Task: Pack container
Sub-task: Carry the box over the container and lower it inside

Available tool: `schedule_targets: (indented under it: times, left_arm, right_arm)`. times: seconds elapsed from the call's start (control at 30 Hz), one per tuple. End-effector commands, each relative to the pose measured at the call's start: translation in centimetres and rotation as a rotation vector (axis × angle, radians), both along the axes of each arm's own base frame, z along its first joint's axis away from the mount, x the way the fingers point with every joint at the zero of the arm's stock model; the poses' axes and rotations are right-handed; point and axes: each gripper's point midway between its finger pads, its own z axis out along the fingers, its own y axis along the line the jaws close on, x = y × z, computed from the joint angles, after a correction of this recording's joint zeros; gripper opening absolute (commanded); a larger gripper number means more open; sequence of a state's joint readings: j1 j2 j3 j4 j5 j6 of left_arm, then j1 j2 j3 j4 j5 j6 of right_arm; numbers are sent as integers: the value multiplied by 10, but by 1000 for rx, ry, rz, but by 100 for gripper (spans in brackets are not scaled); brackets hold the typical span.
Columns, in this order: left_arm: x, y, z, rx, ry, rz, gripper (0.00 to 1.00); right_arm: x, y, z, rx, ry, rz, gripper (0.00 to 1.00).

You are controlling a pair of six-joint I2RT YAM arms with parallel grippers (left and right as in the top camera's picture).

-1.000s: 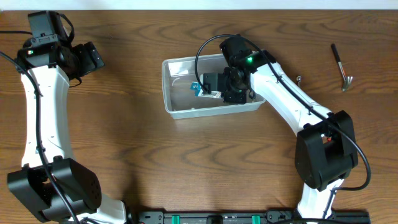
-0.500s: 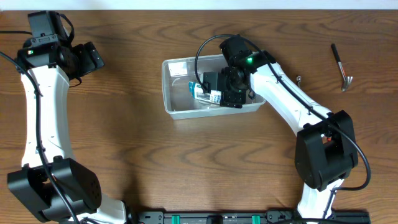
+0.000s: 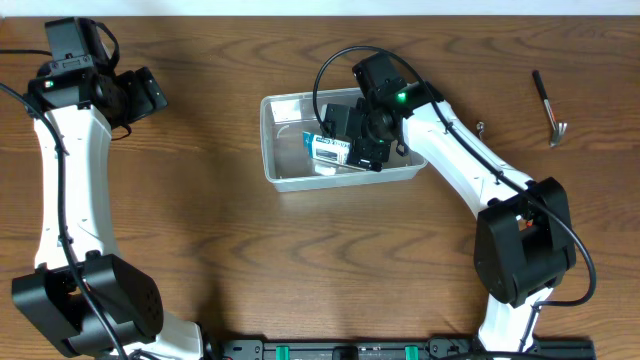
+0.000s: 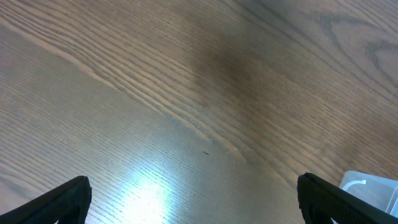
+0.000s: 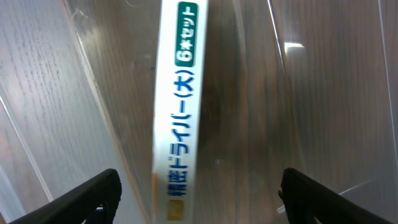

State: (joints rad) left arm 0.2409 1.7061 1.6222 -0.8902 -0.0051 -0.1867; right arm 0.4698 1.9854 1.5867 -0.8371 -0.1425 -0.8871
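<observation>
Presently the container (image 3: 272, 150) is seen lying near the middle of the wooden table (image 3: 300, 260), with its long sides running left to right. The right gripper (image 3: 350, 142) is held over its inside, toward the right half. A small blue-and-white box (image 3: 330, 150) is seen lying inside the container, just beside the gripper head. In the right wrist view the box (image 5: 180, 93) is shown edge-on on the clear floor, with green and blue print along its white side. The right gripper (image 5: 199, 205) is spread wide, one fingertip at each lower corner of that view, and the box is touched by neither. The see-through wall (image 5: 298, 74) of the container is visible past the box.

The left gripper (image 3: 150, 95) is held well apart from the container, over bare wood at the far left of the table. Its jaws are likewise spread wide in the left wrist view (image 4: 196, 205), and nothing is held between them. A slim dark tool with a metal tip (image 3: 548, 108) is seen at the far right of the table, well away from the container
</observation>
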Motion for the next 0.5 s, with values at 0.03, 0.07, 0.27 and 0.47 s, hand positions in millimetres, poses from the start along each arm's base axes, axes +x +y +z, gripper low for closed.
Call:
schedule_targets:
  times: [0.03,0.07,0.27,0.47]
  left_arm:
    - [0,3,-1,3,4,17,98]
    - [0,3,-1,3,4,17,98]
    - [0,3,-1,4,4,17,98]
    - [0,3,-1,4,4,17,98]
  right_arm:
    - [-1,1,1,3,7,-40,80]
    - [-1,0,0,-1,5,-43,80]
    - [3,-1,1,-4,-8,-56,80]
    - [-1,-4,-4,-20,6,-66,79]
